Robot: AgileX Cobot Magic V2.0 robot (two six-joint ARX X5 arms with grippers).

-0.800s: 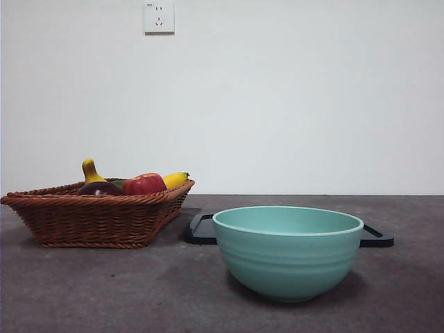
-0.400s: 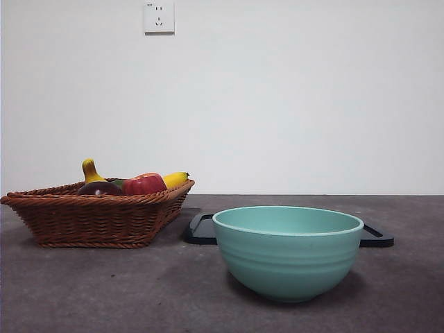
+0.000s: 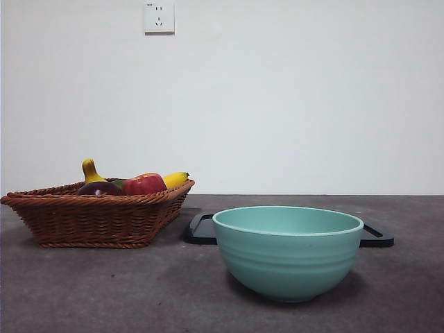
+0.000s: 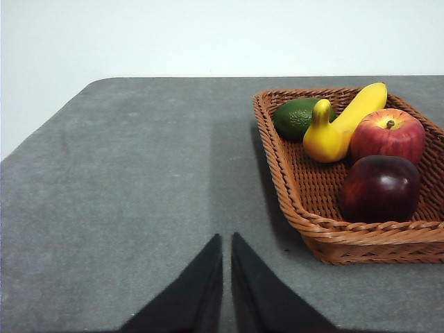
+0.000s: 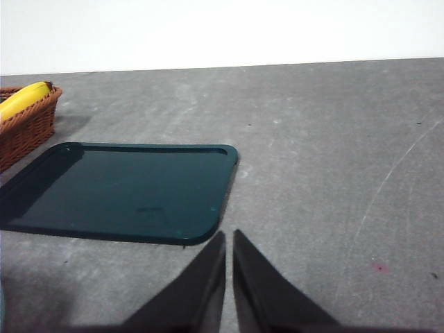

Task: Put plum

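Front: plum (image 3: 99,188) sits low in the basket (image 3: 97,218), beside the apple (image 3: 144,184). Left wrist: left gripper (image 4: 226,243) pinched closed, empty, near the basket; plum (image 4: 379,188) looks glossy, firm, likely slippery, so grab across its middle. Right wrist: right gripper (image 5: 229,239) closed, empty, by the tray (image 5: 125,191).

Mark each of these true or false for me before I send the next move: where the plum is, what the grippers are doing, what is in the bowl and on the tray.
1. The plum lies in the wicker basket. True.
2. The left gripper grips the plum. False: it hangs over bare table beside the basket, jaws shut on nothing.
3. The right gripper is shut. True; it hangs near the dark tray.
4. A banana sits on the tray. False: the tray is bare; the banana is in the basket.
5. The red apple lies in the green bowl. False: it is in the basket, by the plum.
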